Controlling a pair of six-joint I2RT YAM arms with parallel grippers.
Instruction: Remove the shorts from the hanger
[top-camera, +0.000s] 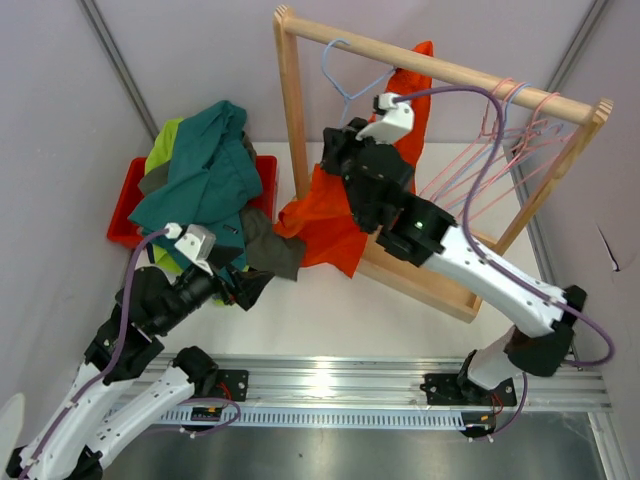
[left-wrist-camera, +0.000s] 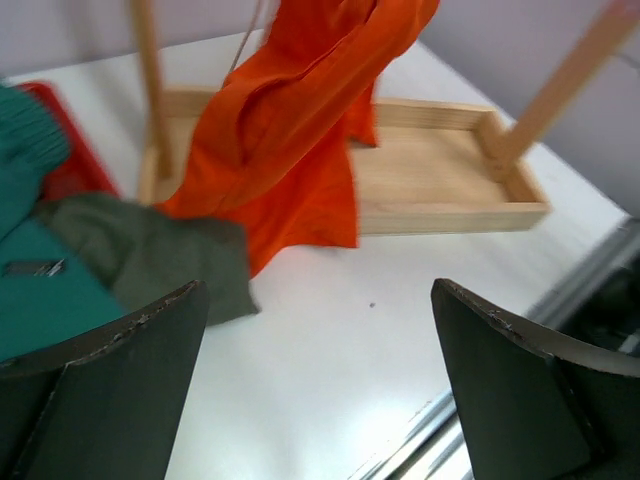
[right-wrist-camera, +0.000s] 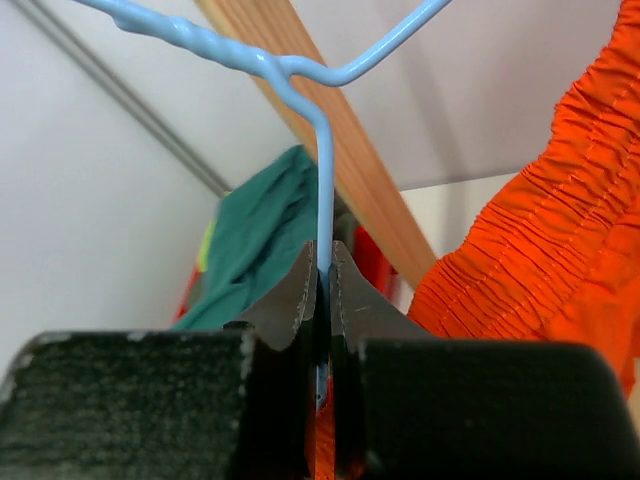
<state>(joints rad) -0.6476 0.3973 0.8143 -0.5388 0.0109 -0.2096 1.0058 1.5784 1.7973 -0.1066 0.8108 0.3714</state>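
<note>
The orange shorts (top-camera: 325, 225) hang from a light blue wire hanger (top-camera: 345, 85) at the left end of the wooden rack, their lower part draped down onto the table. My right gripper (top-camera: 338, 140) is shut on the hanger's wire stem (right-wrist-camera: 322, 160), its tips (right-wrist-camera: 324, 262) pinching it, with the orange shorts (right-wrist-camera: 530, 260) bunched just to the right. My left gripper (top-camera: 255, 285) hovers open (left-wrist-camera: 318, 288) low over the table, holding nothing. The orange shorts (left-wrist-camera: 290, 130) lie ahead of it.
A red tray (top-camera: 125, 205) at the left holds piled teal shorts (top-camera: 205, 170), lime green shorts (top-camera: 165, 140) and dark grey shorts (top-camera: 270, 250) spilling onto the table. The wooden rack (top-camera: 290, 110) carries several pink hangers (top-camera: 500, 150); its base tray (left-wrist-camera: 440, 190) sits right.
</note>
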